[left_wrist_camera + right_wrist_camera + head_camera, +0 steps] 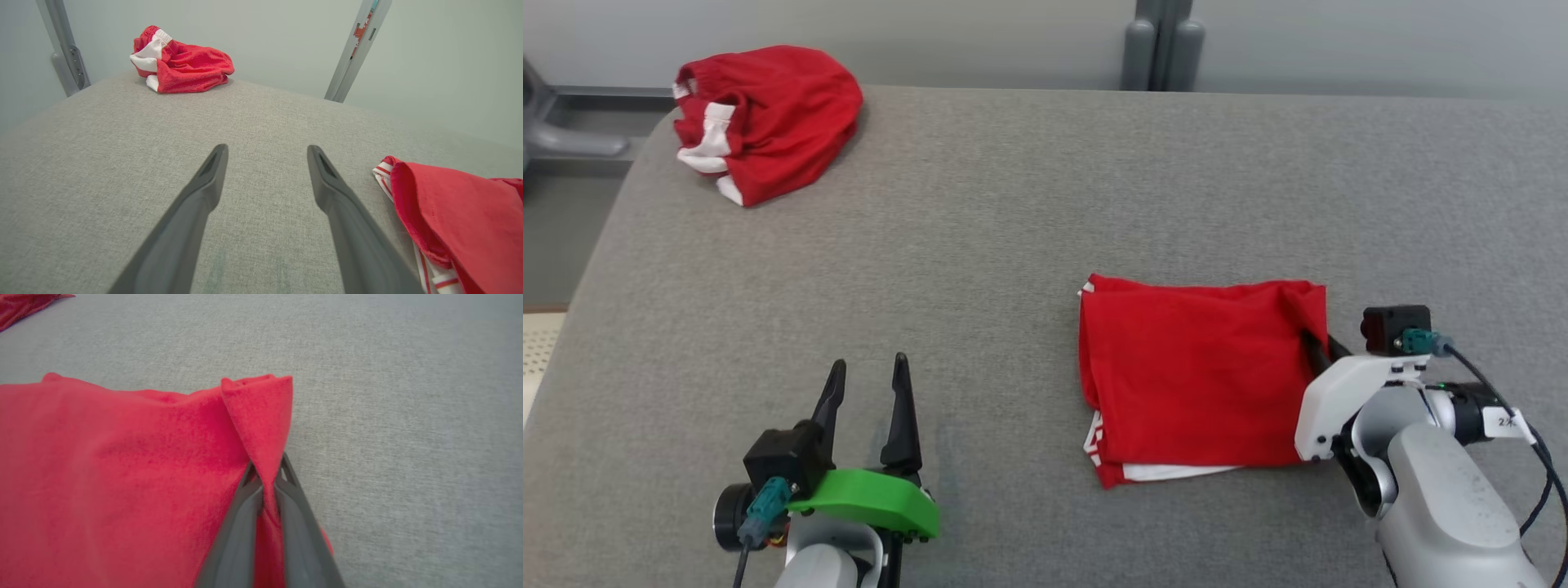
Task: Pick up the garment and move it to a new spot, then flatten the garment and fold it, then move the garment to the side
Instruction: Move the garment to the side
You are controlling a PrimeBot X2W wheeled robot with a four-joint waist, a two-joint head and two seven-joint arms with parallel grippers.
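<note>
**Right gripper**: the two long dark fingers are drawn together on a pinched ridge of red cloth. The ridge rises between the tips and fans out above them. The jaws are all but closed, with only the thickness of the fabric between them.

The cloth belongs to the folded red garment of soft knit fabric, a roughly rectangular stack lying flat on the grey woven fabric surface. In the head view the grip is at the garment's right edge, near its far right corner, where the cloth is drawn up into a small peak. The pale right forearm comes in from the lower right. A white under-layer with red-striped trim shows below the red top layer along the garment's near and left edges. The garment lies on the right half of the surface, toward the robot.

**Left gripper**: the jaws are spread wide with nothing between them. The fingers point away from the robot over bare grey surface at the lower left, well apart from the folded garment.

**Far left corner of the surface**: a crumpled red garment with white panels lies in a rounded heap, well apart from both grippers. Beyond the far edge, grey upright posts stand against a pale wall.
</note>
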